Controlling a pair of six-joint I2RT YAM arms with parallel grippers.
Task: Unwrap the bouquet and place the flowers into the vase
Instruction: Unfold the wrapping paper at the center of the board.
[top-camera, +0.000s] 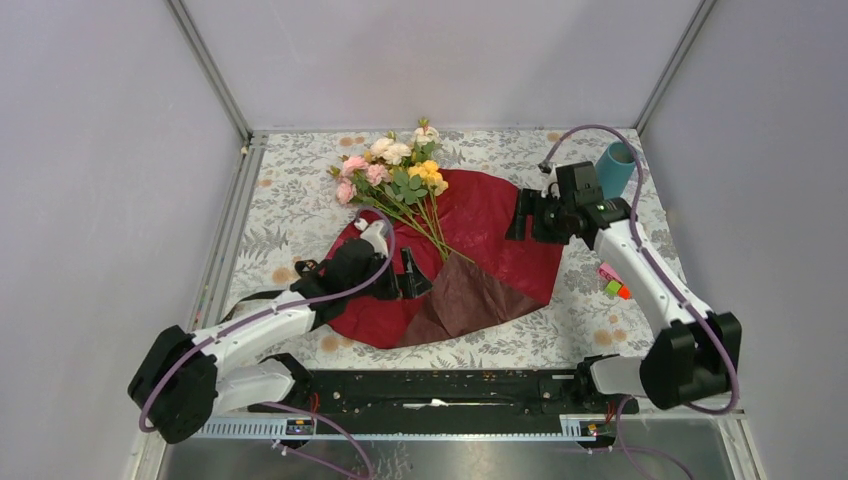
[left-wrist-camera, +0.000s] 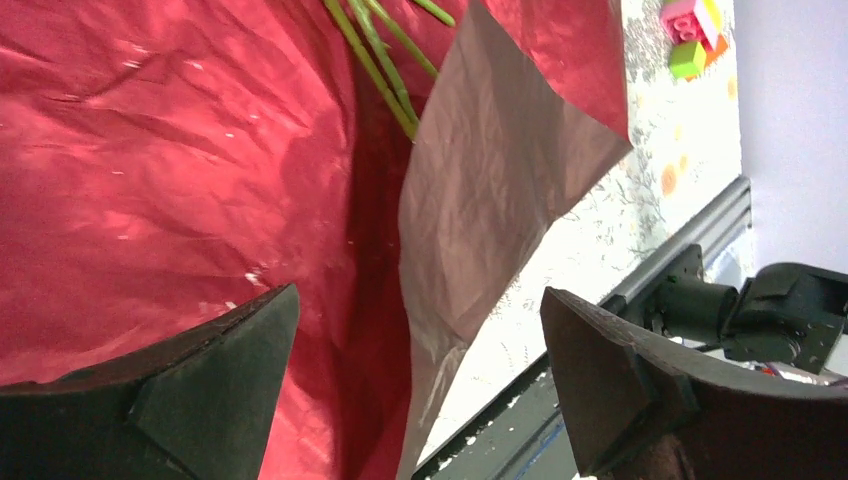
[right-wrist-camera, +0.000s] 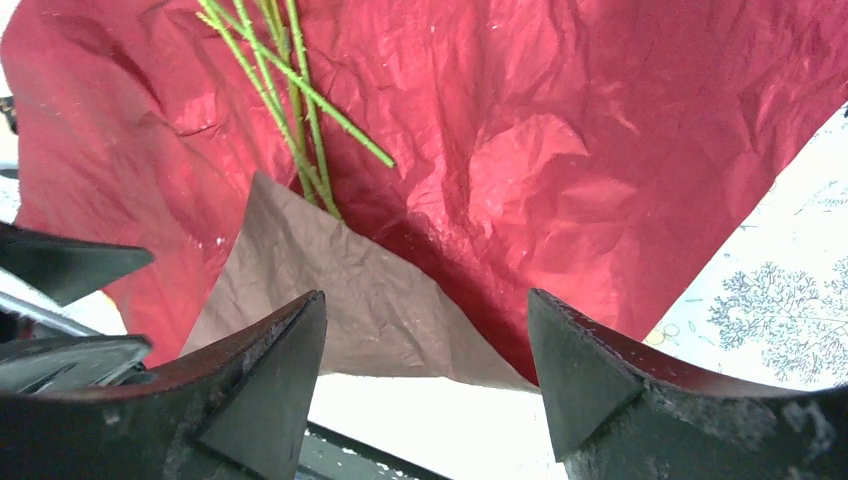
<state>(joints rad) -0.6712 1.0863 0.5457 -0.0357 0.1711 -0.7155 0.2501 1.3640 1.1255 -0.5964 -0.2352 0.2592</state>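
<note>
Flowers (top-camera: 395, 170) lay on the unfolded maroon paper (top-camera: 490, 235), upper centre of frame. Vase (top-camera: 616, 168) sat upper right. Left end effector (top-camera: 410, 273) and right end effector (top-camera: 522, 215) were both spread, empty, over the paper.

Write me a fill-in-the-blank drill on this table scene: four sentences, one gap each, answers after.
1. The pink, cream and yellow long-stemmed flowers lie on the crinkled ____ wrapping paper.
2. The tall teal-blue cylinder vase holds ____ flowers.
3. The left claw and the right claw are both ____ and empty.
4. The small multicoloured block toy lies beside the ____ arm.

Missing words: red; no; open; right.
</note>
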